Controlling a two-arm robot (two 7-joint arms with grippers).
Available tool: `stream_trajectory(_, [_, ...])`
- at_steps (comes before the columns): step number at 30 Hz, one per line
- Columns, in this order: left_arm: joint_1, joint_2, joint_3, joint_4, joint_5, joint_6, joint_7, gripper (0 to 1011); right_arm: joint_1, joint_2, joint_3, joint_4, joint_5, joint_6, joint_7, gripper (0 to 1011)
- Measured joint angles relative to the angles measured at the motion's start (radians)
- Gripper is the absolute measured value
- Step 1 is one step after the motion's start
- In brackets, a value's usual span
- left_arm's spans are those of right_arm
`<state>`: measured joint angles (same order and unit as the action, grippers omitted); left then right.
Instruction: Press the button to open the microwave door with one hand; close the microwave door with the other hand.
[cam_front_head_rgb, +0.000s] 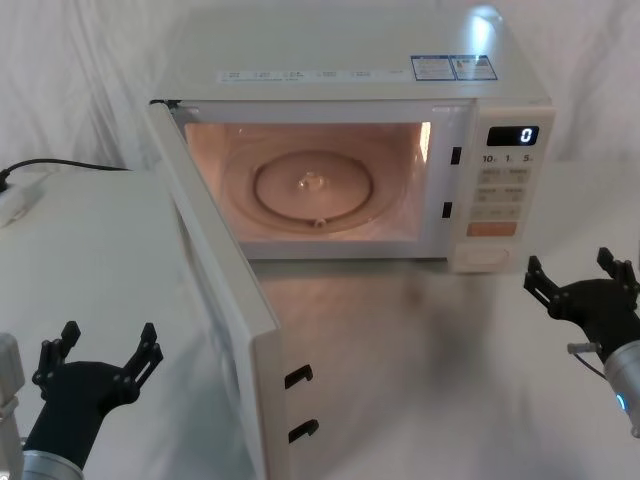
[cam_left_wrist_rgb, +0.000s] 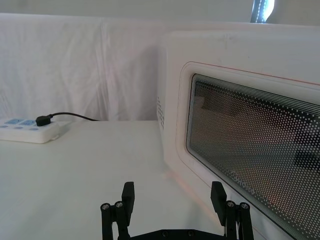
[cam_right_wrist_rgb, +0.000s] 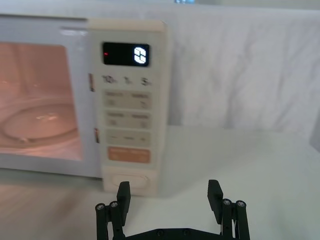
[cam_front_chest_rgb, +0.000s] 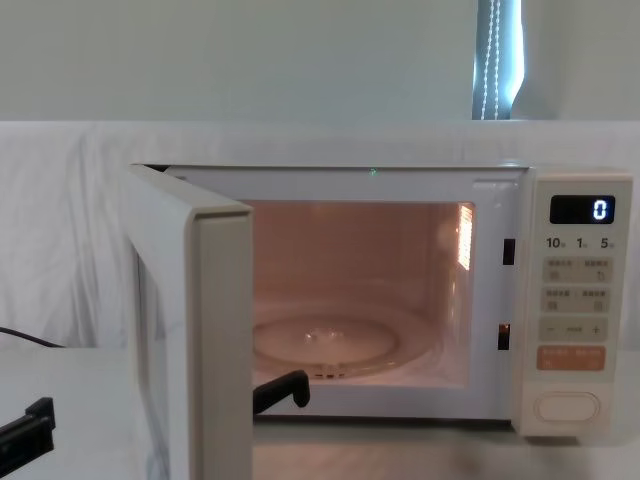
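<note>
Lab-style test setup — white cloth backdrop (cam_front_chest_rgb: 60, 230), cloth-covered table (cam_front_head_rgb: 90, 270), lone microwave (cam_front_head_rgb: 350, 70), power strip (cam_left_wrist_rgb: 27, 130).

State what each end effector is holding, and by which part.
Nothing is held. The left end effector is open beside the swung-open door, not touching it. The right end effector is open, hovering short of the button.

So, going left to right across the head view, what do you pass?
Power strip → left gripper, open → microwave door, swung open → lit cavity with turntable → control panel with button → right gripper, open.
</note>
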<state>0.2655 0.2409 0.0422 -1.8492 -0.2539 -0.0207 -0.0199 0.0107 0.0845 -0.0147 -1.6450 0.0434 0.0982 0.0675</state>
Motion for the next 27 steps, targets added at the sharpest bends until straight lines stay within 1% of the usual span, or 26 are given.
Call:
stream_trajectory(6, [0.0, 0.0, 0.0, 0.0, 0.0, 0.0, 0.0, 1001, -0.01, -0.007, 0.02, 0.017, 0.004, -0.012, -0.01, 1002])
stream_trajectory(14, [0.0, 0.0, 0.0, 0.0, 0.0, 0.0, 0.0, 1001, -0.019, -0.016, 0.029, 0.03, 0.005, -0.019, -0.013, 1002])
stream_trajectory(27, [0.0, 0.0, 0.0, 0.0, 0.0, 0.0, 0.0, 1001, -0.017, -0.016, 0.029, 0.03, 0.006, -0.019, -0.013, 1002])
